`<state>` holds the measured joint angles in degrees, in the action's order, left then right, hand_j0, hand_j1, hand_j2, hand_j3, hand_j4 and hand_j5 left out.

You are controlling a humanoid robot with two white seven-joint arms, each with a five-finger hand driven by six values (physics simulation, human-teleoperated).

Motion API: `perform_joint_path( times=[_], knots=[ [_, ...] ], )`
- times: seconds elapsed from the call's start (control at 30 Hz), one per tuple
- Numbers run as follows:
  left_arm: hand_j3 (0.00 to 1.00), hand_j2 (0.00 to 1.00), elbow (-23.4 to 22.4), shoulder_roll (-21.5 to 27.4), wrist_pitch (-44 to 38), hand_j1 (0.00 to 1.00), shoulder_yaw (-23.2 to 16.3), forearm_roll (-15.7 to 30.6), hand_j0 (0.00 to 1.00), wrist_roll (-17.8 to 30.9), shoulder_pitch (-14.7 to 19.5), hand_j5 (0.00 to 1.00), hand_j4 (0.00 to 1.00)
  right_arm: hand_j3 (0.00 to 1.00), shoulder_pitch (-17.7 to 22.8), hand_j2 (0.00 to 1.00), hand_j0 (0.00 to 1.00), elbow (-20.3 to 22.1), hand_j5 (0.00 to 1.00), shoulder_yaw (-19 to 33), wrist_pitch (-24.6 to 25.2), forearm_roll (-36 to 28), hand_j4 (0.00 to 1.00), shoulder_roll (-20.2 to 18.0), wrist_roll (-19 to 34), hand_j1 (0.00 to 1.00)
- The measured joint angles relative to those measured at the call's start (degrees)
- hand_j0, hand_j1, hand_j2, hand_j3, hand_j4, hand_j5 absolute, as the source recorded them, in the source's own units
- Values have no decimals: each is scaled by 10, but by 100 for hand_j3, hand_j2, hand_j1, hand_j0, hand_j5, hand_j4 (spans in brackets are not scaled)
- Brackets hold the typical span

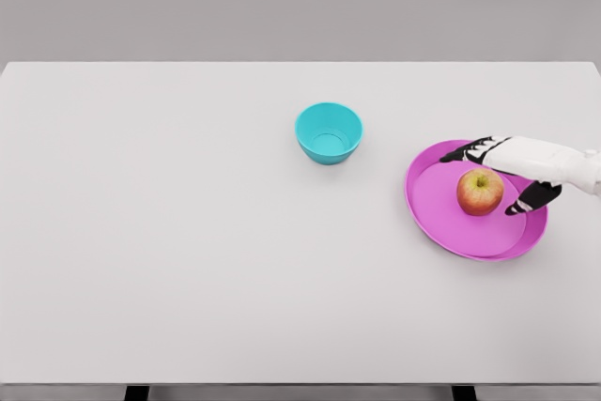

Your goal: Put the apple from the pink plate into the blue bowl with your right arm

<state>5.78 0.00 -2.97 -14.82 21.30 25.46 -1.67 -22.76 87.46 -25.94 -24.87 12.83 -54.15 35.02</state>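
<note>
Count: one apple (480,192), one plate (441,213), one bowl (329,132), one table (188,251), one hand in view.
Right hand (512,174): enters from 3 o'clock, over the plate's 1 o'clock side.
Fingers (467,150): spread apart, bracketing the apple, long fingers past its far side, thumb at its 4 o'clock; holding nothing; contact cannot be told.
Apple: red with yellow-green patch, stem up, upright on the plate, about at its centre.
Bowl: teal-blue, at 10 o'clock from the plate, well apart.
</note>
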Motion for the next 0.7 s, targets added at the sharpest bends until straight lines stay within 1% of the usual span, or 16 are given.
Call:
perform_joint_path(
  times=[0.23,0.7],
  knots=[
    [100,100,0,0,0,100,0,0,100,0,1,100,100,100,-10,100,100,-16,100,-10,-3,3,100,8,0,100],
    [100,100,0,0,0,100,0,0,100,0,0,100,100,100,-10,100,100,-15,100,-18,-2,20,100,19,0,100]
  ],
)
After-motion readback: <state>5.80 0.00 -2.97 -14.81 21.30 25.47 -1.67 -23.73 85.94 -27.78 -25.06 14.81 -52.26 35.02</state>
